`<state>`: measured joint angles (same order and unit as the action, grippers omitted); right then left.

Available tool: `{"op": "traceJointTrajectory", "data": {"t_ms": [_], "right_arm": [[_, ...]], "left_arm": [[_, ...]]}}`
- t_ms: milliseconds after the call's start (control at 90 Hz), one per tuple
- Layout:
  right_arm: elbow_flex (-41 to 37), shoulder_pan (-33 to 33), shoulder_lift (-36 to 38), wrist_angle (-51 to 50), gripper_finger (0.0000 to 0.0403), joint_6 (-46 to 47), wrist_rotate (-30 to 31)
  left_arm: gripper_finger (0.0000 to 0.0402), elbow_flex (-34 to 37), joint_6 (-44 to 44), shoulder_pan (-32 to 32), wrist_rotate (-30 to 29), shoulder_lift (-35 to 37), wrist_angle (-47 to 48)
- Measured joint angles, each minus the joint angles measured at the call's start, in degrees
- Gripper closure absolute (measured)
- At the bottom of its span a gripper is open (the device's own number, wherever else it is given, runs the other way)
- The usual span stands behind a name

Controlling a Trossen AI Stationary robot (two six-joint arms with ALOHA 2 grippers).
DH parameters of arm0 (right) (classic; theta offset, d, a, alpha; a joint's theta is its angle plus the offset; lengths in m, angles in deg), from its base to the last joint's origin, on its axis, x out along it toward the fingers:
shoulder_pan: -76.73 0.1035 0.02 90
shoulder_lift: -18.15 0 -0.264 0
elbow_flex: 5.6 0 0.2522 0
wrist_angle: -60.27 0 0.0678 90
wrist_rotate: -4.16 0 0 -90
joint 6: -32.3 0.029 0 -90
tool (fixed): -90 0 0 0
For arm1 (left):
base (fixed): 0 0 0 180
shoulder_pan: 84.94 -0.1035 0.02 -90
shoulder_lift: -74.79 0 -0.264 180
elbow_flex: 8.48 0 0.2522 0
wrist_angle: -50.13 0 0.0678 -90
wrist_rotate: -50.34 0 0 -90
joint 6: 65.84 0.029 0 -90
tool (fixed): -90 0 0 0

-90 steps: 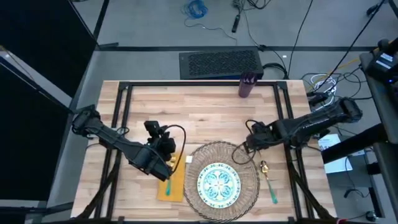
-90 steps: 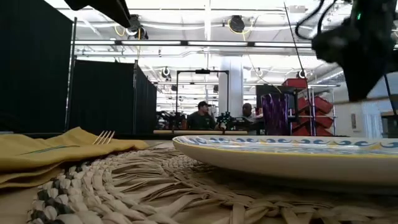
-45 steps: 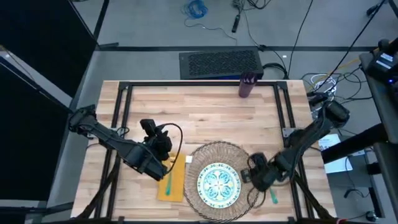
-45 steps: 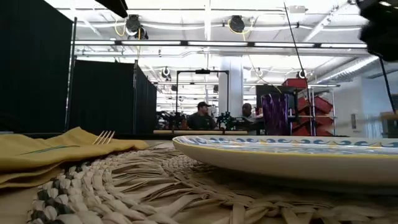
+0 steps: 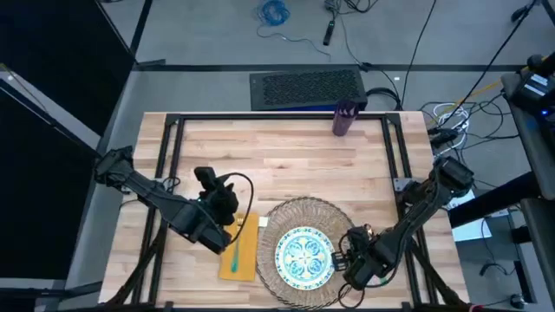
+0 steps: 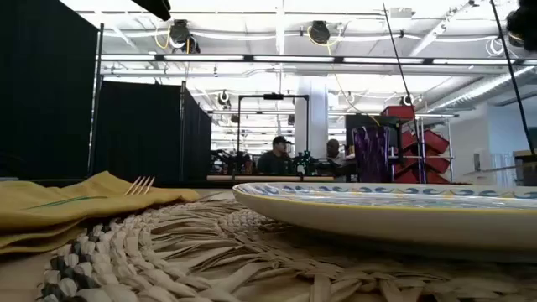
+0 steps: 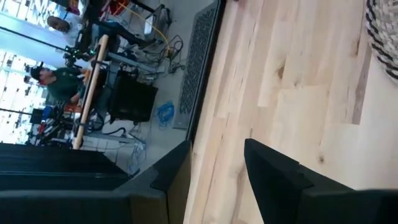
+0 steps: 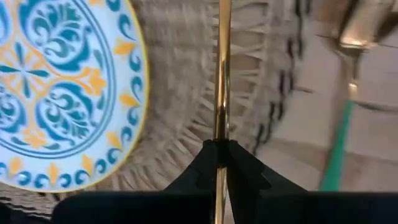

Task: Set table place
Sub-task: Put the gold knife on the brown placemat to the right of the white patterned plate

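Right wrist view: right gripper (image 8: 219, 163) clamps knife (image 8: 221, 81) lengthwise over placemat (image 8: 180, 93) edge, between plate (image 8: 62, 87) and spoon (image 8: 341, 124).

- right gripper (image 5: 354, 270), clamped on the knife (image 8: 221, 74), now lies lower over the placemat's (image 5: 347, 227) right edge, nearer the table's front.
- left gripper (image 5: 208, 184) sits slightly farther from the napkin (image 5: 245, 251).

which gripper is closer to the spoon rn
Right. The right gripper, shut on the knife, hovers just beside the spoon; the left gripper is open left of the plate, over the napkin.
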<state>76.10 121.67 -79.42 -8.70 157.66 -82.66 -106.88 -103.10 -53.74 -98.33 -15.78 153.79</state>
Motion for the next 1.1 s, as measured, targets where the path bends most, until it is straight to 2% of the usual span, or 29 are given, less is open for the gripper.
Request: {"op": "traceJointTrajectory", "data": {"t_ms": [278, 667, 856, 967, 1100], "right_arm": [[1.14, -0.16, -2.64, 0.21, 0.0398, -0.14, -3.57], [1.10, -0.08, -3.68, -0.99, 0.0401, -1.86, -3.02], [1.10, -1.28, -3.68, -0.36, 0.0403, -4.83, 3.47], [1.10, -2.68, -3.68, 0.19, 0.0390, -7.52, 4.95], [1.06, -3.90, -3.68, 0.15, 0.0352, -9.62, 4.78]], "left_arm": [[0.0265, 0.00, -0.01, 0.62, 0.11, 0.00, -0.23], [0.0265, 0.00, 0.00, 0.72, 0.11, 0.00, -0.52], [0.0265, 0.00, 0.01, 0.72, 0.11, 0.00, -0.91], [0.0265, 0.00, 0.01, 0.72, 0.11, 0.00, -0.93], [0.0265, 0.00, -0.01, 0.72, 0.22, 0.00, -0.93]]}}
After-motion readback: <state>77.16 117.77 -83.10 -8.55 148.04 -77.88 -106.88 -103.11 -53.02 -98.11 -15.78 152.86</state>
